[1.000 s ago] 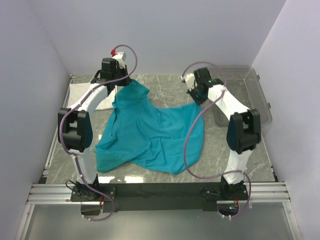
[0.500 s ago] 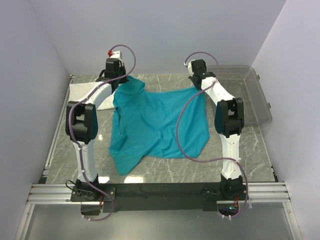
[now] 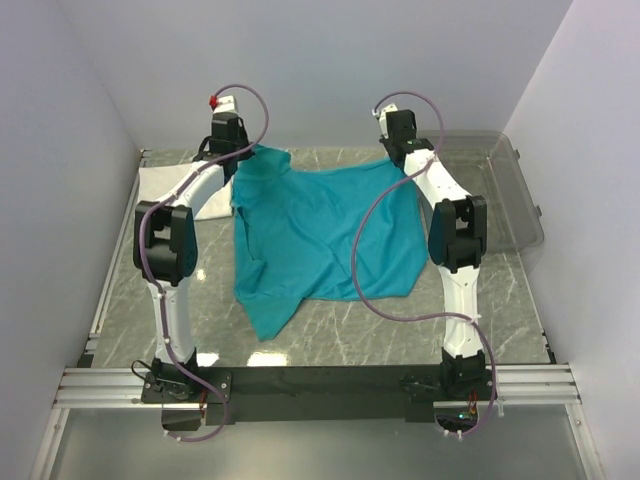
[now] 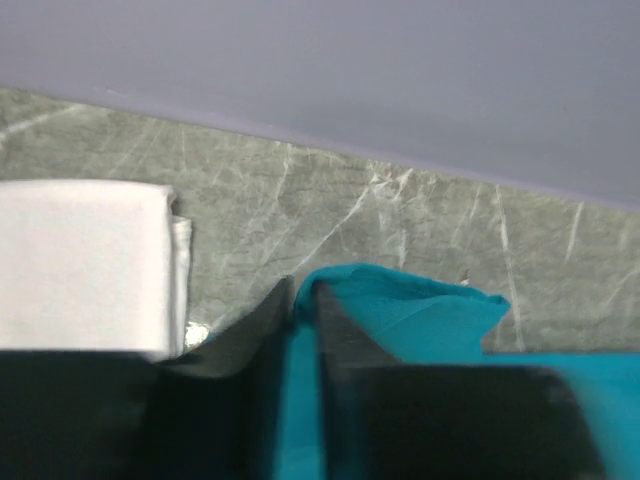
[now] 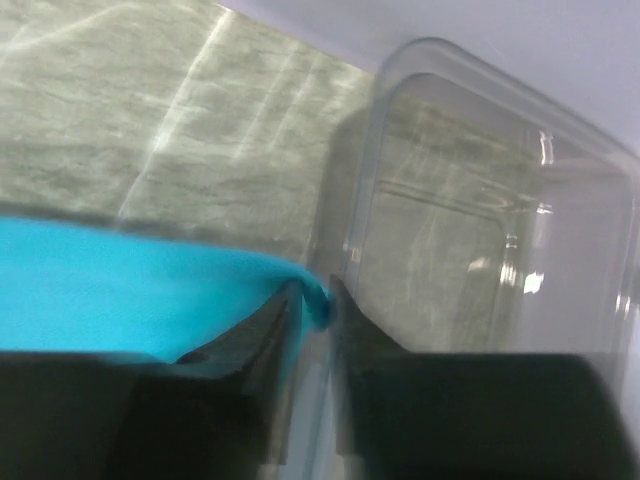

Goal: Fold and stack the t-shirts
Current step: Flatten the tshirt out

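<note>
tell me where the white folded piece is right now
In the top view the white folded piece lies at the table's far left edge, just left of the left arm and the teal t-shirt.

No text, number, brand or sign can be read in any view. The teal t-shirt point(image 3: 320, 230), caught between the fingers of the left gripper point(image 4: 303, 300) and of the right gripper point(image 5: 312, 300), shows only plain cloth. The white folded piece point(image 4: 80, 265), just left of the left gripper's fingers, is plain as well.
</note>
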`<control>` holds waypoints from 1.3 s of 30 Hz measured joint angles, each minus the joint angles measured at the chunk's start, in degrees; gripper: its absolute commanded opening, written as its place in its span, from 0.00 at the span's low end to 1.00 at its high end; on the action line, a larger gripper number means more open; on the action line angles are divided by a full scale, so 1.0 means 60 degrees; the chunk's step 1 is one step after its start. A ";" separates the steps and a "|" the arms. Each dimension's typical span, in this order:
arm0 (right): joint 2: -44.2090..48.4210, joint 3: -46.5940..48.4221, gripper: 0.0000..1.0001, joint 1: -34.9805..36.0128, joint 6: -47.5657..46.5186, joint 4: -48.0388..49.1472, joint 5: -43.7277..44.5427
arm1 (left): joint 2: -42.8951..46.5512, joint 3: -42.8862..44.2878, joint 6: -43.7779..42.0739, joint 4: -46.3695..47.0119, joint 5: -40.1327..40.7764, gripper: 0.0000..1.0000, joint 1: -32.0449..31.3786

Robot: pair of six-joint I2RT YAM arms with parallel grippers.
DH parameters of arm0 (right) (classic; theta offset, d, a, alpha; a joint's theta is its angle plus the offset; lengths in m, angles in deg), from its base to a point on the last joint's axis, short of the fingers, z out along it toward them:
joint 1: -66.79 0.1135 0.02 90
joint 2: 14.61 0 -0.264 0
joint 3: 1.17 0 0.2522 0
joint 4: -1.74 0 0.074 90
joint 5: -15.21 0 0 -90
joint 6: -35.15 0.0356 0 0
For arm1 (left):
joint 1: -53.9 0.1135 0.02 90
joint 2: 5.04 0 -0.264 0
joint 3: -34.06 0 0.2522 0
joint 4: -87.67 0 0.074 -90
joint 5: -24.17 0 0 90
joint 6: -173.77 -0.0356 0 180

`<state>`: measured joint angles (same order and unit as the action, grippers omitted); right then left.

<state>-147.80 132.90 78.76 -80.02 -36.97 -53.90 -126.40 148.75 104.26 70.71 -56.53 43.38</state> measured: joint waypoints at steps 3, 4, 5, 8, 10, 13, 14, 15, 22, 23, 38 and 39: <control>0.0004 0.0080 0.69 0.0000 0.0051 -0.0200 -0.0579 | -0.0025 0.0193 -0.0047 -0.0080 -0.0058 0.64 0.0000; 0.0058 0.0076 0.70 0.0000 0.0026 -0.0299 -0.0954 | -0.0022 0.0270 -0.0044 -0.0102 -0.0080 0.68 0.0004; 0.0157 0.0029 0.70 0.0007 -0.0044 -0.0433 -0.1373 | 0.0004 0.0397 -0.0069 -0.0211 -0.0087 0.70 0.0007; 0.1078 -0.0987 0.70 0.0004 -0.0481 -0.0907 -0.3115 | 0.0470 0.0353 -0.0084 -0.0688 -0.0200 0.69 0.0015; 0.2222 -0.2251 0.70 0.0007 -0.1053 -0.1417 -0.4579 | 0.1286 -0.0208 0.0004 -0.1053 -0.0470 0.66 0.0029; 0.4226 -0.4251 0.70 0.0007 -0.2295 -0.2299 -0.6794 | 0.3228 -0.1876 0.0270 -0.1752 -0.1144 0.59 0.0055; 0.4980 -0.5013 0.70 0.0007 -0.2703 -0.2659 -0.7450 | 0.4160 -0.2816 0.0492 -0.1708 -0.1472 0.58 0.0055; 0.5701 -0.5748 0.70 0.0007 -0.3027 -0.2918 -0.7963 | 0.5031 -0.3697 0.0696 -0.1876 -0.1825 0.56 0.0062; 0.8338 -0.9843 0.67 0.0058 -0.2849 -0.3228 -0.8440 | 0.8623 -0.9202 0.2557 -0.2929 -0.3315 0.54 -0.0229; 0.8451 -1.0320 0.67 0.0040 -0.2670 -0.3202 -0.8302 | 0.8790 -0.9737 0.2790 -0.3060 -0.3333 0.54 -0.0353; 0.8823 -1.1653 0.67 0.0022 -0.1126 -0.2306 -0.7679 | 0.5694 -0.8674 0.3009 -0.2586 -0.1610 0.55 -0.1319; 0.8819 -1.1672 0.67 0.0022 -0.1096 -0.2266 -0.7661 | 0.5526 -0.8528 0.2932 -0.2597 -0.1479 0.55 -0.1377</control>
<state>-94.88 62.87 78.89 -86.60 -50.57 -99.87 -93.24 97.58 121.85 55.12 -65.41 35.12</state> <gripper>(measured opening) 0.669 0.555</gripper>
